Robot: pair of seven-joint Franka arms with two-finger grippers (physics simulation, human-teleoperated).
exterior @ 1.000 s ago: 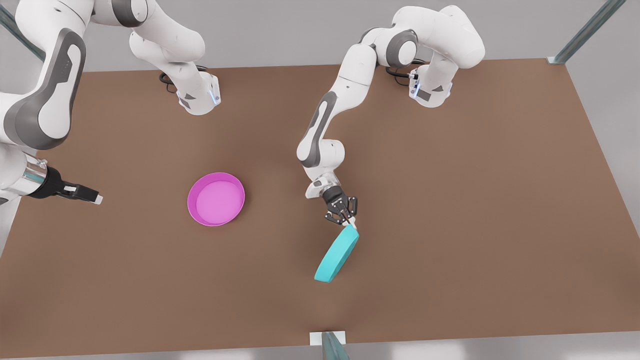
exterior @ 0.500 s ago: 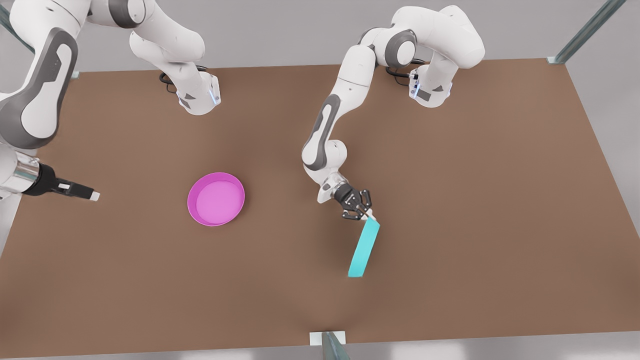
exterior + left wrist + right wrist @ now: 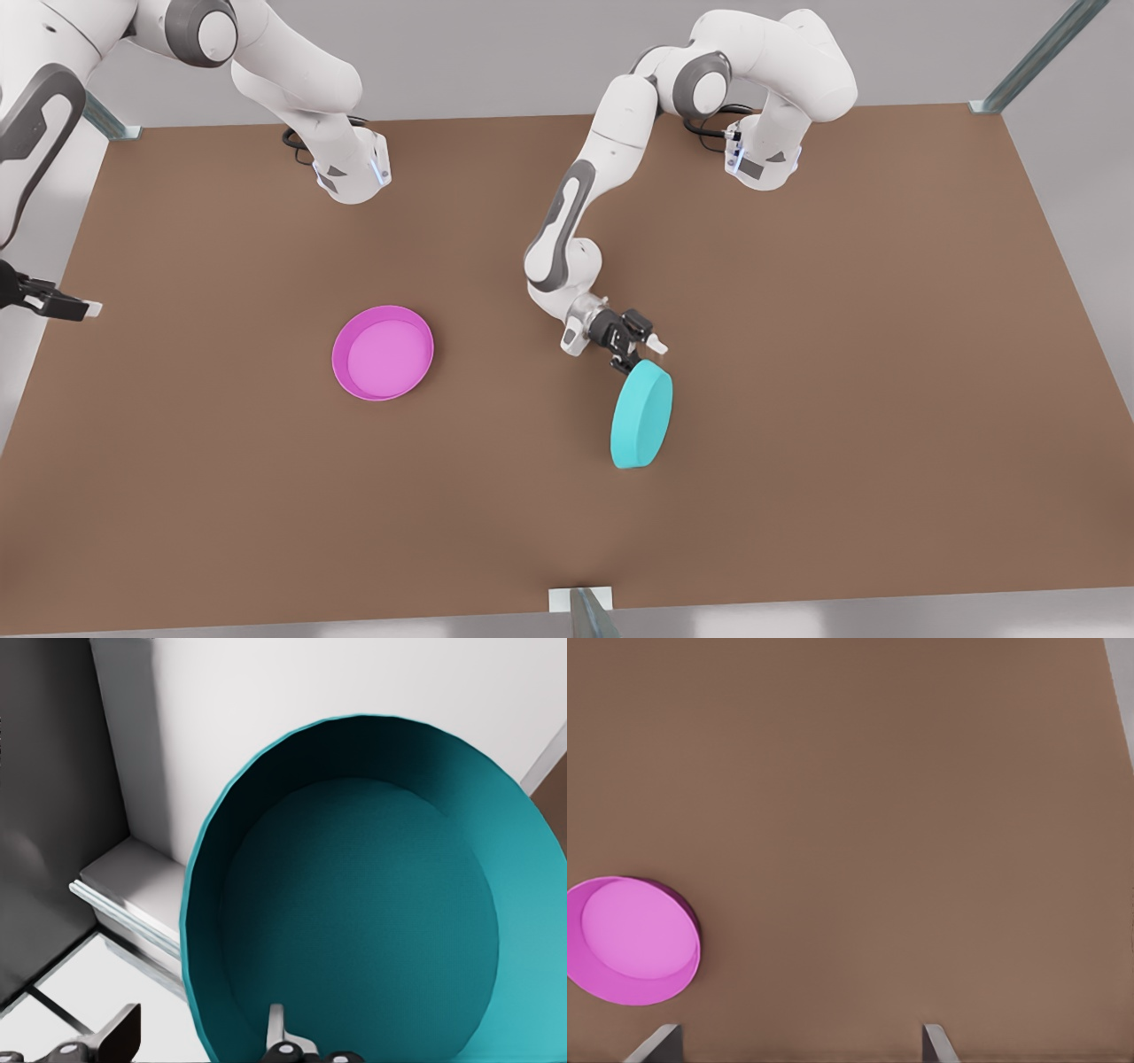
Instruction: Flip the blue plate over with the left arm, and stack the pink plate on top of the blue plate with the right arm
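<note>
Now blue plate (image 3: 641, 414) tilted, base up

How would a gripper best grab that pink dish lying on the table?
Probably by the rim. The pink plate lies flat, open side up, so its low upright wall can be pinched from above, one finger inside, one outside. The right gripper, open, waits on the front view's left, nearest that side's rim.

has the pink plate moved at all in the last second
No. In the front view the pink plate lies in the same spot on the brown table, open side up, equally far from the table's near edge as before.
</note>
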